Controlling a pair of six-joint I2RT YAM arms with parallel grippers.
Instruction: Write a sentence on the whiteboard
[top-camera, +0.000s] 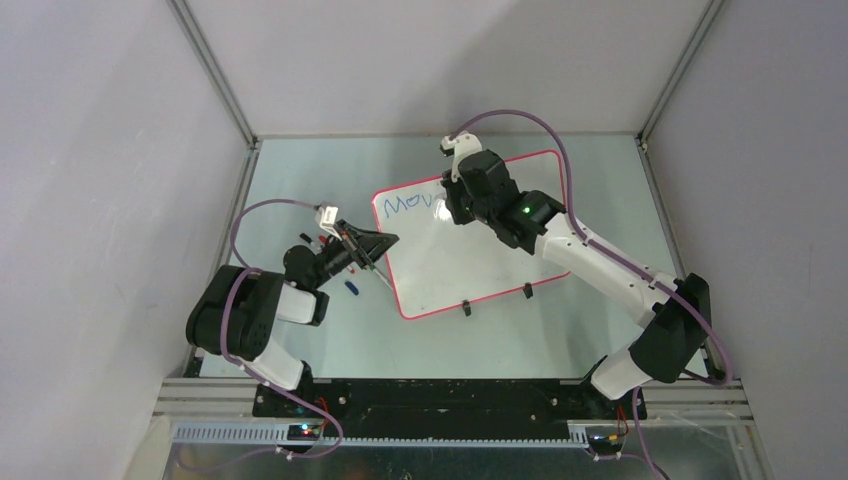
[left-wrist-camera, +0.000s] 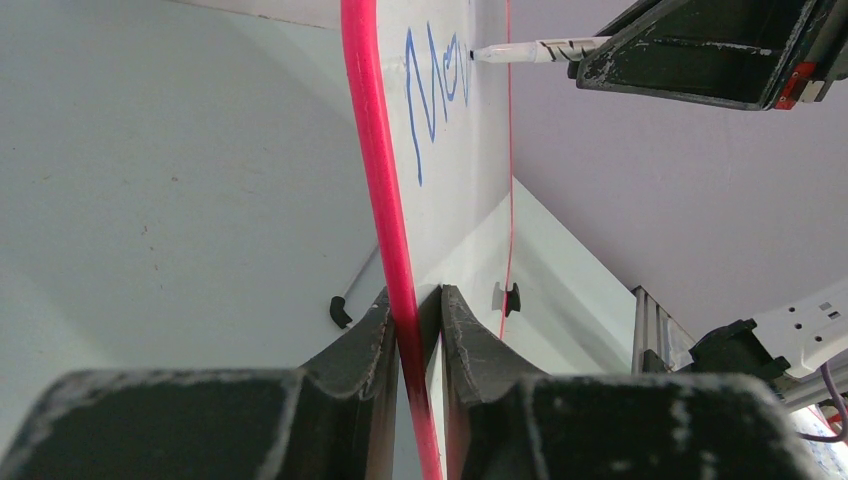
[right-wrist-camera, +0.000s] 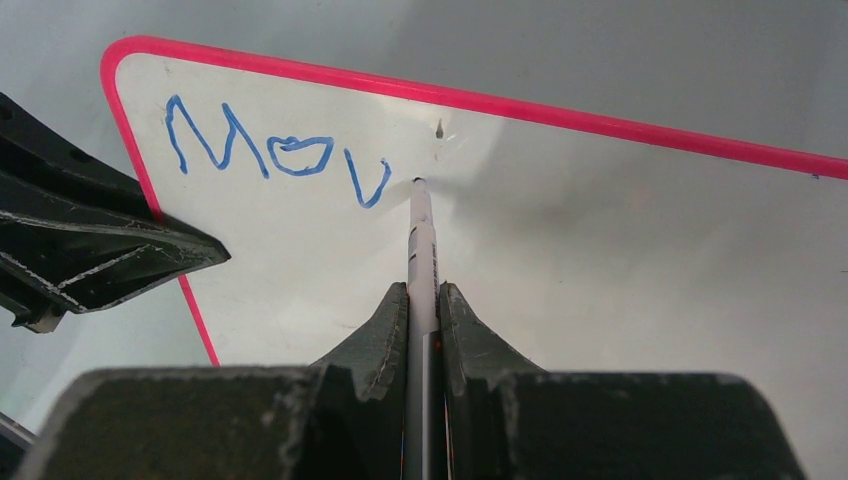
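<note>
Since the right gripper (right-wrist-camera: 424, 300) has its jaws squeezed shut on the marker (right-wrist-camera: 422, 230), with the barrel pinched between the fingers and the tip poking out ahead, my worry here is pressure, not grip. The tip looks to be touching the whiteboard (right-wrist-camera: 600, 260) just right of the "v". So the sentence (right-wrist-camera: 275, 155) reads "Mov" so far, up by the whiteboard's top-left corner, and my guess is the "e" comes next. I'd press lightly and make small slow strokes, starting close beside the "v" so the word doesn't drift apart. The left gripper (left-wrist-camera: 415, 300) is clamped on the whiteboard's left edge, with the pink frame (left-wrist-camera: 365, 120) sandwiched between its fingers, and I'd leave it exactly like that to soak up the drag of each stroke. Farther out, the whiteboard stands skewed on the table (top-camera: 300, 180), propped at a slant, its two clip feet (top-camera: 466, 309) along the near edge. From above, the right gripper covers the marker's tip, so I'd steer off the right wrist view and leave the lower part of the whiteboard free for the remaining words.
</note>
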